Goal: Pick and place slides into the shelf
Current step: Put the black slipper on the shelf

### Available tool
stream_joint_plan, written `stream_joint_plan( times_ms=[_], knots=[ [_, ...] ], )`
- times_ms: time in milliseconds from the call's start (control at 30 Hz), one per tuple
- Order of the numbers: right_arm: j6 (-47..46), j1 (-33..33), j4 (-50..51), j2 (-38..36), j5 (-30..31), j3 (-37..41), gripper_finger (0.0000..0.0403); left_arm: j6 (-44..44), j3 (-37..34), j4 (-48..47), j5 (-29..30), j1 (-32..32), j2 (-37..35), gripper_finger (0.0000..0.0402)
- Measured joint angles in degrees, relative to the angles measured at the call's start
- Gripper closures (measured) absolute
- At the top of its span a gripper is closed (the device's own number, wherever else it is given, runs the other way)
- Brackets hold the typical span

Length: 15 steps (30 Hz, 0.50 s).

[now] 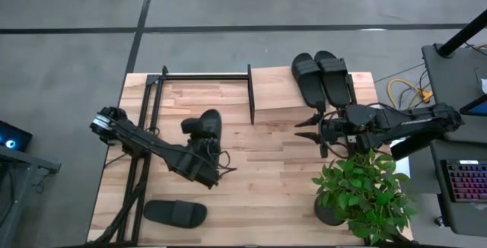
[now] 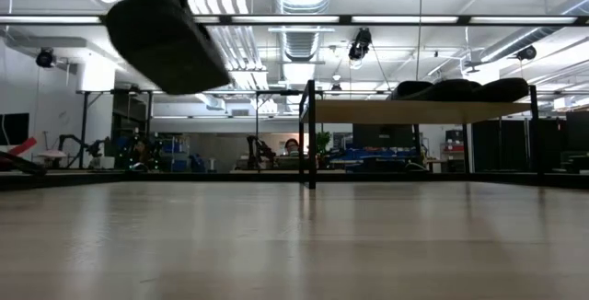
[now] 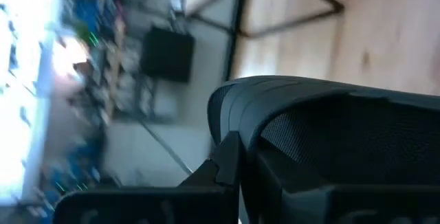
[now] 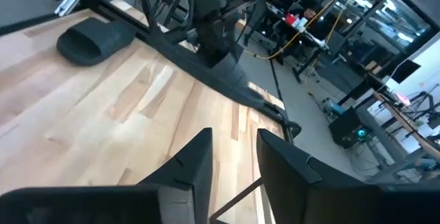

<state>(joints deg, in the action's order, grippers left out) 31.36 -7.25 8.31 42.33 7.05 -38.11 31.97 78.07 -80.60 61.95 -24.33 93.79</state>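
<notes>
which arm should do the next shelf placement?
Left. Its tool already holds a slide, lifted off the table in the low view. The right tool is open and empty beside the shelf, where two slides already sit.

Under me the pale butcher-block wooden tabletop (image 1: 266,172) | grey concrete floor (image 1: 68,58) crossed by dark seams | green leafy potted plant (image 1: 364,195) at my right | backlit keyboard (image 1: 464,181) on a side desk | silver ceiling ducts (image 2: 304,24) and bright ceiling lights overhead | cluttered workbenches (image 2: 166,153) far behind.
</notes>
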Motion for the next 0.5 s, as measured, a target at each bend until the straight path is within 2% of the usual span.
stream_joint_plan(
  times_ms=[133,267,367,500],
  knots=[
    [3.28,-0.02,-0.21,2.30,-0.12,-1.65,0.0268,-13.30,0.10,8.37,3.78,0.10,-1.96,0.0401],
    [7.65,-0.02,-0.10,5.14,-0.17,-3.90,0.0237,-25.80,0.12,19.30,3.79,0.04,-4.65,0.0401],
    [10.86,-0.02,-0.34,7.65,-0.78,-6.01,0.0216,-34.28,0.12,26.89,2.85,0.01,-6.78,0.0401],
    [15.61,-0.04,-0.18,11.46,-4.01,-8.62,0.0194,-46.03,0.09,38.21,-1.31,0.05,-8.74,0.0401]
  ],
)
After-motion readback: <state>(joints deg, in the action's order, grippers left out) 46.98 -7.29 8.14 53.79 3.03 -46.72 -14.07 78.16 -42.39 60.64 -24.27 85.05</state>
